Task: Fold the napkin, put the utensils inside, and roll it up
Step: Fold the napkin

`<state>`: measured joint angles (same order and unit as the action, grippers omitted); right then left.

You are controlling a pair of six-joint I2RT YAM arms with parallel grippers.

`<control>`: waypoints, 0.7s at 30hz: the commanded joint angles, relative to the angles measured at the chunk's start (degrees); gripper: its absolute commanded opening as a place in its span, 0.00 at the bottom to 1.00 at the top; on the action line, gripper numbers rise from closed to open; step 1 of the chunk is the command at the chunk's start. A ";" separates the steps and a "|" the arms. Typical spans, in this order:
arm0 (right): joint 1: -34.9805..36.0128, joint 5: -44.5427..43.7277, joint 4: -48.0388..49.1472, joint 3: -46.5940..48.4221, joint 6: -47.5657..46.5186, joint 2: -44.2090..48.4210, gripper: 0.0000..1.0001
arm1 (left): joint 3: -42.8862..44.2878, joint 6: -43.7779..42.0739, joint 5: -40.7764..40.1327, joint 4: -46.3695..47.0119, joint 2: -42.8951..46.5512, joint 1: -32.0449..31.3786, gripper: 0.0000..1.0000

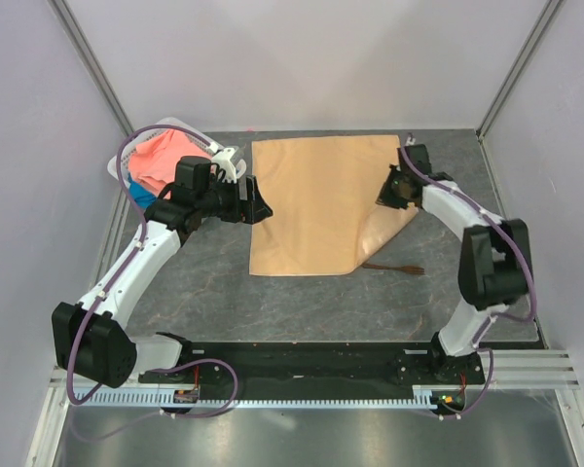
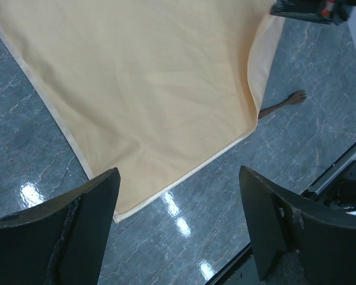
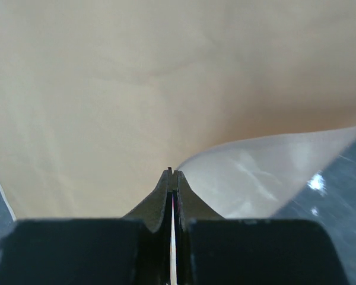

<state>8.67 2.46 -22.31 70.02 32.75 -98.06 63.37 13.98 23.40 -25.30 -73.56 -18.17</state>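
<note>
Likely robot lab test cell: white panel walls (image 1: 302, 58), aluminium rail (image 1: 530, 366), grey marbled tabletop (image 1: 204, 292).

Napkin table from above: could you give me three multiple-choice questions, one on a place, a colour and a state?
1. Where is the fork?
A. hanging in mid-air
B. on the table by the napkin's near right corner
C. on the napkin's middle
2. What colour is the napkin?
A. peach-gold
B. blue
C. green
3. What are the right jaws doing?
A. standing wide open
B. gripping the fork
C. shut on the napkin's edge
1 B, it lies on bare table there; 2 A, peach-gold in every view; 3 C, the right wrist view shows cloth pinched between them.
</note>
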 commanded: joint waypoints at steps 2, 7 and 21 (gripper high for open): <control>7.57 -1.67 6.65 14.86 4.60 -13.26 0.00 | -0.27 -2.29 -0.11 -0.10 1.22 0.16 0.89; 12.68 -1.58 7.45 31.45 7.93 -27.23 0.00 | -0.36 -2.29 -0.19 -0.19 1.40 0.24 0.89; 18.67 3.26 41.28 56.09 26.66 -51.69 0.00 | -0.45 -2.11 -0.72 -0.10 0.87 0.68 0.89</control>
<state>26.50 5.06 3.46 118.98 51.70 -145.43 63.35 13.98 22.90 -25.69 -73.56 -17.93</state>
